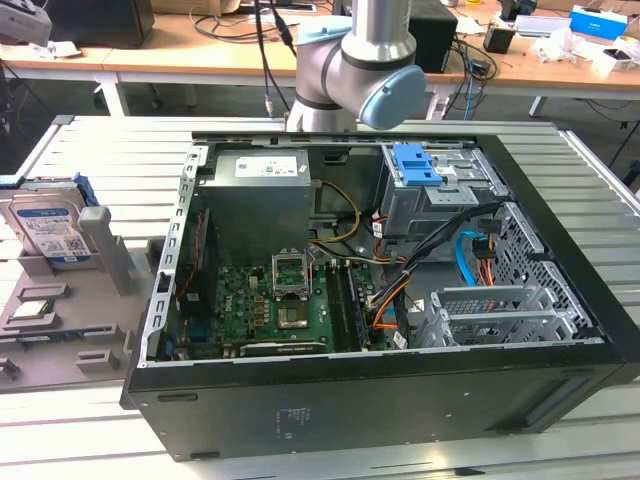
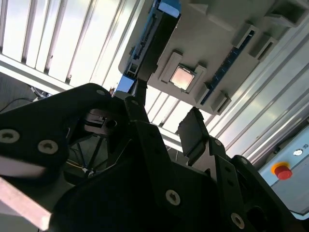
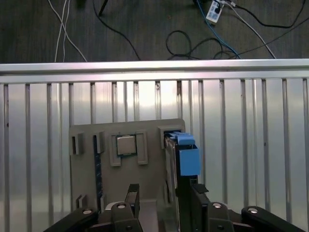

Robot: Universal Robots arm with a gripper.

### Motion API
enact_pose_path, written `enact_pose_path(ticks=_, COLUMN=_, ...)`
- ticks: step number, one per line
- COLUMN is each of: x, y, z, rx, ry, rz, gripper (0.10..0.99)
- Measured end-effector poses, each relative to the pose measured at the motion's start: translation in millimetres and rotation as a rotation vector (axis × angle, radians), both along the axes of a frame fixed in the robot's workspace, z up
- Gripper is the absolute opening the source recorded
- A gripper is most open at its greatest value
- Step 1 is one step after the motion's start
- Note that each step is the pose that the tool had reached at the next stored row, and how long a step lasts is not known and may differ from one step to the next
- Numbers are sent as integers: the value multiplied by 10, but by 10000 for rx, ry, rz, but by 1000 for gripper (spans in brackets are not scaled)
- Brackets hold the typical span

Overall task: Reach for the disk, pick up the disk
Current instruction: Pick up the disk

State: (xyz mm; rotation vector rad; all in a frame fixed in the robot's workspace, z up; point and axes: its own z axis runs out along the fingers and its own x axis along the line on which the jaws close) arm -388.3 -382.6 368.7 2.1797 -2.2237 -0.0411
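The wide-open gripper (image 3: 165, 189) is hovering off to one side of the disk (image 3: 182, 155), which is standing on edge in a grey holder (image 3: 87, 183), leaving both faces graspable

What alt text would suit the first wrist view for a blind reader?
An open end effector hangs above a disk with a blue frame, standing on edge in a grey tray beside a small square chip. The tray lies on a slatted metal table.

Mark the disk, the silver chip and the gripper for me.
disk (image 1: 45, 228): exterior view, on its labelled face.
silver chip (image 3: 126, 144): first wrist view, centre of its top.
gripper (image 3: 165, 189): first wrist view, midway between its fingertips.
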Motion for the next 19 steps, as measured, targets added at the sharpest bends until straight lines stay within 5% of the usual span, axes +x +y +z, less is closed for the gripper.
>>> enact_pose_path(ticks=5, x=0, y=136, z=0, rx=-10, ry=1, rz=1, gripper=541)
enact_pose_path(ticks=11, x=0, y=407, z=1, rx=-27, ry=2, rz=0, gripper=541)
enact_pose_path(ticks=14, x=1, y=456, z=-7, rx=-27, ry=0, rz=3, gripper=541)
enact_pose_path(ticks=19, x=-6, y=446, z=-80, rx=-28, ry=2, rz=5, gripper=541)
